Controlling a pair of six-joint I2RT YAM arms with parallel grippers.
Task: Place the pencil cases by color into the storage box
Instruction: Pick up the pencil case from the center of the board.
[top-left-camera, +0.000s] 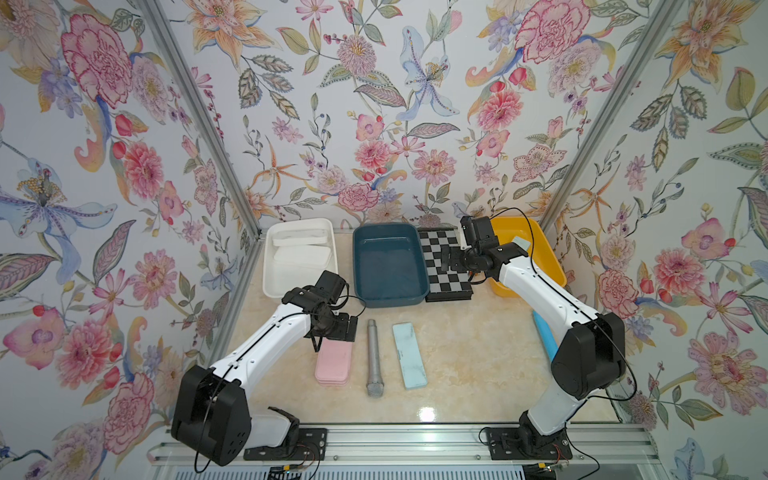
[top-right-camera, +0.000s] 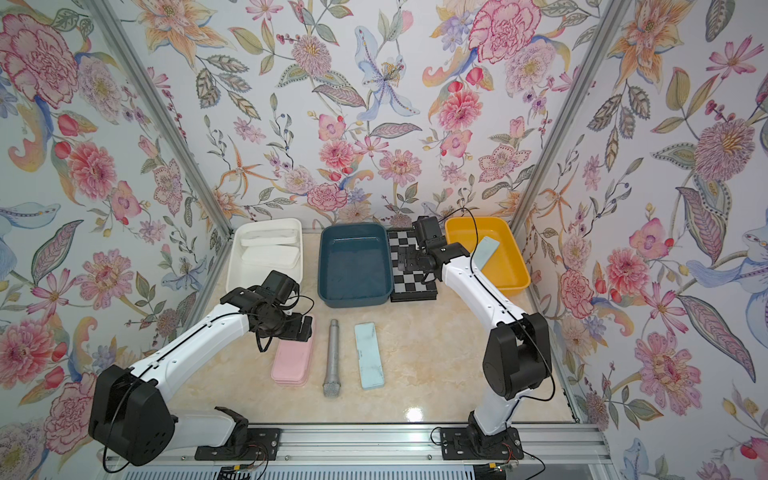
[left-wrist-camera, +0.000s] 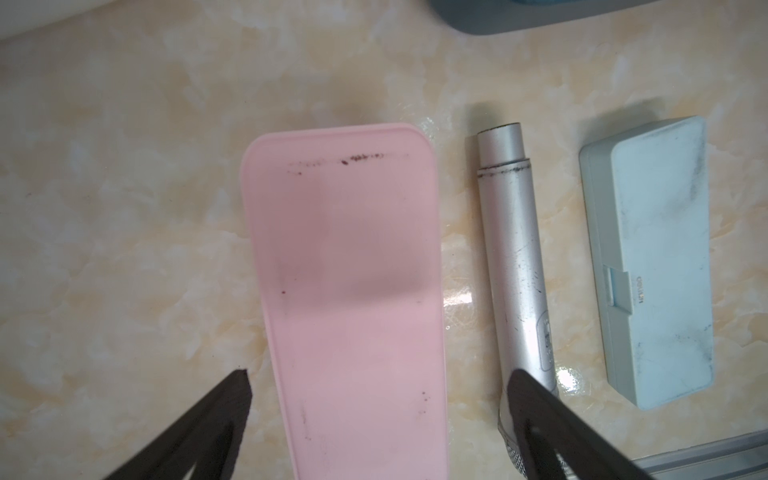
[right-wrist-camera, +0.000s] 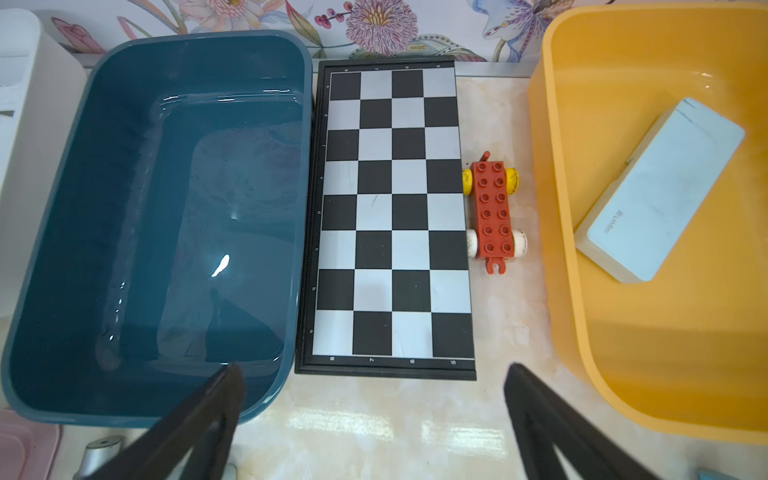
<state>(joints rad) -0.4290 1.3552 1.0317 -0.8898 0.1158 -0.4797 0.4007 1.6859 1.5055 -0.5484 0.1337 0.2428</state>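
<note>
Floral walls (top-left-camera: 374, 104), beige marble tabletop (top-left-camera: 478, 353)

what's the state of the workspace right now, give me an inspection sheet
surface: marble-look table, glare spot near front
job's things: white cases in white bin; one blue case in yellow bin; other blue case and pink cases, seemingly stacked, on table; teal bin empty
clutter: microphone, chessboard, toy car, blue tube
grippers: left gripper open above pink cases; right gripper open, empty, by chessboard
cables: black cable looping along each arm
surroundings: floral walls, metal rail in front
</note>
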